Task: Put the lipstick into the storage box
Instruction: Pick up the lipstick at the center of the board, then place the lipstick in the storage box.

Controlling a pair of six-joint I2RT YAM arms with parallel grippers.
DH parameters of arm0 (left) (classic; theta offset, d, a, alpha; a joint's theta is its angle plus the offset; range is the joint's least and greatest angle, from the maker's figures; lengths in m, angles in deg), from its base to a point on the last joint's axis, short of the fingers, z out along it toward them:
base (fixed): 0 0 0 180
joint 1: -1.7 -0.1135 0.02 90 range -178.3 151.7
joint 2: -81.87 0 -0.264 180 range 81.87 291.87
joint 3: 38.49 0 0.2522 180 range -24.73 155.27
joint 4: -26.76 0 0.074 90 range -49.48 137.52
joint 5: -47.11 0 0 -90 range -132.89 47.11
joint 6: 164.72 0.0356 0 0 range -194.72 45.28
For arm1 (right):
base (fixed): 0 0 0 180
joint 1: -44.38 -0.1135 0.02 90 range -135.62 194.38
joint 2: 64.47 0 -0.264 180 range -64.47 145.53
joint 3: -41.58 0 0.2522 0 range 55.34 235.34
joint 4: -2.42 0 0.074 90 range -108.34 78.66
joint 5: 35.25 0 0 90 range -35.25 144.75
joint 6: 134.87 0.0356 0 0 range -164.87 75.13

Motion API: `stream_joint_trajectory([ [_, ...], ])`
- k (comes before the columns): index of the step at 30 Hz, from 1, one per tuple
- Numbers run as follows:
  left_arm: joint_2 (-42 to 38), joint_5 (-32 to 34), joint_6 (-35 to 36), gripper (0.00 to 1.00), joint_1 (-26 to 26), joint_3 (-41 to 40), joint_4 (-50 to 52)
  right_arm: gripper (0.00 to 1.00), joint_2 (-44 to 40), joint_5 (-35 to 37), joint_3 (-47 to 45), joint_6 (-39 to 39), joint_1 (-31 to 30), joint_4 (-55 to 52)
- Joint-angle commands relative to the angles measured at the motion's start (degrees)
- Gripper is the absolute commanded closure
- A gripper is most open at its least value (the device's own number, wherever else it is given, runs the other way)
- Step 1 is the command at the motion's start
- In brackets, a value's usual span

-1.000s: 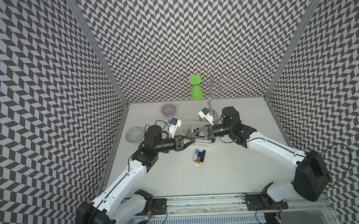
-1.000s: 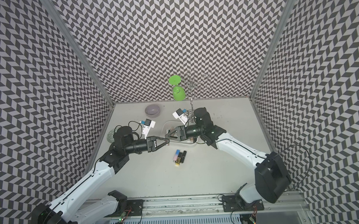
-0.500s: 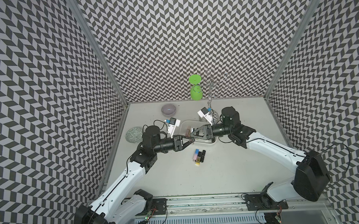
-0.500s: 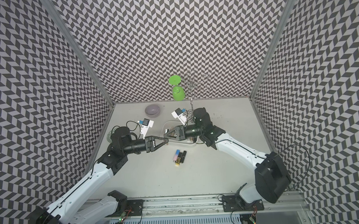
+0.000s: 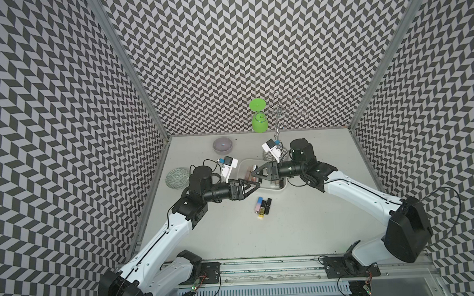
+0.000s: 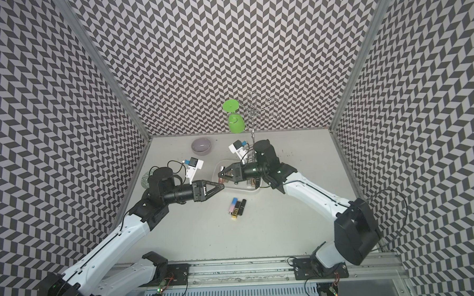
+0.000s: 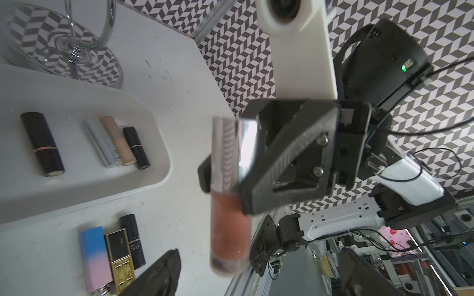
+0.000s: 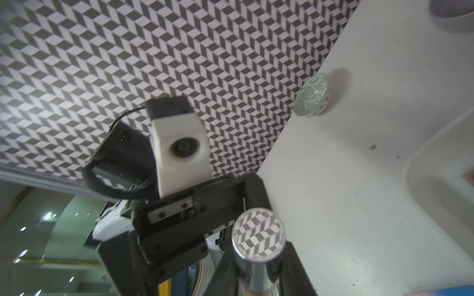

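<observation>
While the left hand (image 5: 254, 186) gaped released, the right hand (image 7: 225, 176), clenching the lipstick (image 7: 228, 223), probably needed lowering flat into the nine-o'clock end of the storage box (image 7: 77, 197).

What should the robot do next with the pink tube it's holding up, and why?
Probably: the right gripper carries the lipstick over the storage box and lowers it in. It is shut on the lipstick, the left gripper stands open and off it, and the lipstick hangs in the air, not yet inside the box.
</observation>
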Motion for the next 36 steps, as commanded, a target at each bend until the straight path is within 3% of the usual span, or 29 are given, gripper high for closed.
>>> stream_joint_trajectory([
  [1,0.5,6.3,6.7,0.01,-0.5,4.1,10.1,0.84,3.7,6.0,2.6,-4.1,3.6,-8.8],
  [9,0.1,13.9,12.6,0.01,-0.5,5.2,20.9,0.85,16.1,13.0,10.9,-11.4,7.5,-20.5],
  [16,0.5,15.0,14.1,0.01,-0.5,4.1,23.0,0.85,25.3,16.8,16.7,-12.2,7.5,-23.0],
  [36,4.9,13.5,18.9,0.01,-0.4,3.1,24.0,0.82,34.4,20.2,19.3,-8.7,7.7,-21.0],
])
